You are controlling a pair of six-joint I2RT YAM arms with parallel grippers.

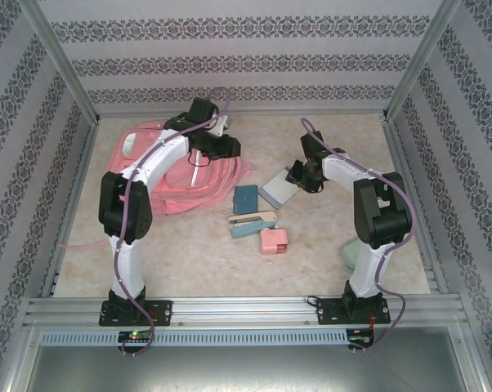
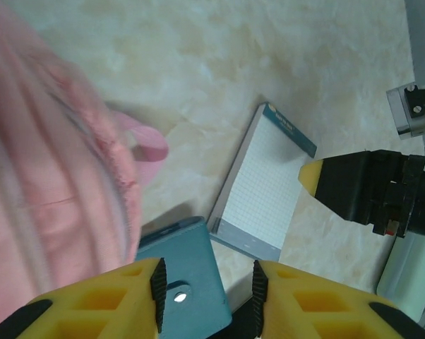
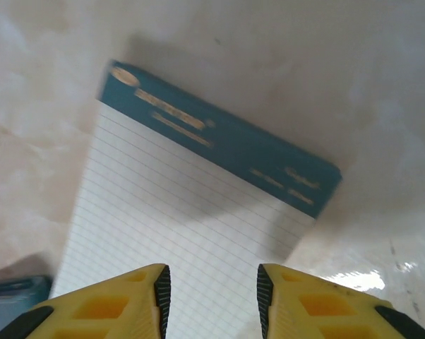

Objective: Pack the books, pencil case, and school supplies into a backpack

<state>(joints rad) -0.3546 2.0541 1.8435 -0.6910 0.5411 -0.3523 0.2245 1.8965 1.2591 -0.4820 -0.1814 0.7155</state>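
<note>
The pink backpack (image 1: 189, 175) lies at the back left, and its fabric (image 2: 50, 176) fills the left of the left wrist view. My left gripper (image 2: 207, 293) is open, hovering beside the backpack over the small teal square notebook (image 2: 188, 282). My right gripper (image 3: 214, 296) is open just above a white lined notepad (image 3: 184, 212) with a teal header. The notepad (image 1: 277, 189) lies right of the notebook (image 1: 246, 198). The teal-and-beige stapler (image 1: 252, 222) and the pink block (image 1: 274, 240) sit nearer. The mint pencil case (image 1: 350, 256) is half hidden behind the right arm. The books are in view.
A pink strap (image 1: 82, 243) trails to the left table edge. Metal posts and patterned walls close in the table on three sides. Bare marbled tabletop (image 1: 197, 261) stretches between the items and the arm bases.
</note>
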